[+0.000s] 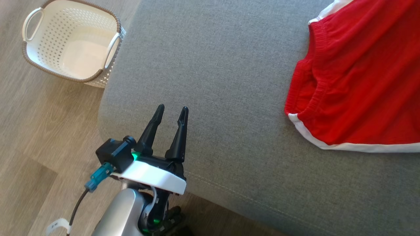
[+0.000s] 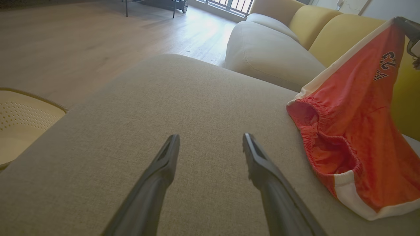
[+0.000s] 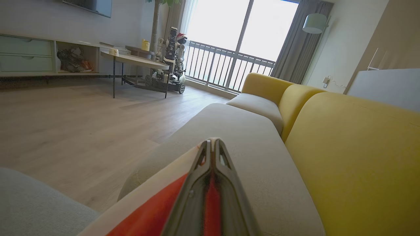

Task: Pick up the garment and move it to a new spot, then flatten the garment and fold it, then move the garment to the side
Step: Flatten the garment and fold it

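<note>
The garment [image 1: 357, 75] is a pair of red shorts with white trim and an elastic waistband. It hangs at the right of the grey ottoman cushion [image 1: 213, 82], its lower edge resting on the cushion. My right gripper [image 3: 212, 144] is shut on the garment's white-trimmed edge [image 3: 154, 209], with red cloth between the fingers. In the left wrist view the garment [image 2: 354, 131] is stretched up toward its held corner at the top right. My left gripper [image 1: 172, 113] is open with nothing in it, above the cushion's near-left part, well left of the garment. Its fingers [image 2: 164, 164] point across bare cushion.
A white perforated basket [image 1: 70, 42] with a brown rim stands on the wooden floor [image 1: 39, 137] beside the cushion's far-left corner. A yellow sofa back [image 3: 354, 147] runs along the right side. A table [image 3: 137, 62] and a small robot stand across the room.
</note>
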Available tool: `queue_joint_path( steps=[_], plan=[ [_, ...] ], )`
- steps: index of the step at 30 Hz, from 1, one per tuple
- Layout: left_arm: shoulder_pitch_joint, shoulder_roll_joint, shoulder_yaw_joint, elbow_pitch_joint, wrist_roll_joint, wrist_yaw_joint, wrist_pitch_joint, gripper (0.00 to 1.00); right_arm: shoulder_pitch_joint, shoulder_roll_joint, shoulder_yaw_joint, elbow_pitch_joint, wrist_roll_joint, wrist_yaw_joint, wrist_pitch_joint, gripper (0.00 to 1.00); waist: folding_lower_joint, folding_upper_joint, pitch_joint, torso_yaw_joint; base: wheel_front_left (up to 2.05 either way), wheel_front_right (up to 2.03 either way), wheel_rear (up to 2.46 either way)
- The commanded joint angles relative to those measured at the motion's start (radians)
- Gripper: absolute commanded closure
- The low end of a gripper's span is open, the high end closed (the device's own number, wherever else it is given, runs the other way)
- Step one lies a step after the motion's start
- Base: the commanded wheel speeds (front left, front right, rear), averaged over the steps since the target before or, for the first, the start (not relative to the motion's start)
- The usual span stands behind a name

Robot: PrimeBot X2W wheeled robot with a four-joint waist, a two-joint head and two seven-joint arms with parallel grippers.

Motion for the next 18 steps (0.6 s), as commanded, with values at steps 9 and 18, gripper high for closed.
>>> queue_joint_path(
  steps=[9,18],
  plan=[
    [-0.039,0.01,0.044,-0.031,-0.008,0.0,-0.008,0.0,0.052,0.084,-0.033,0.015,-0.069,0.0,-0.009,0.0,0.0,0.0,-0.026,-0.063,0.0,0.0,0.0],
    [-0.03,0.01,0.088,-0.025,0.049,0.0,-0.008,0.0,0.202,0.162,0.084,-0.002,0.037,0.0,-0.009,0.0,0.0,0.0,-0.154,-0.217,0.0,0.0,0.0]
  ],
)
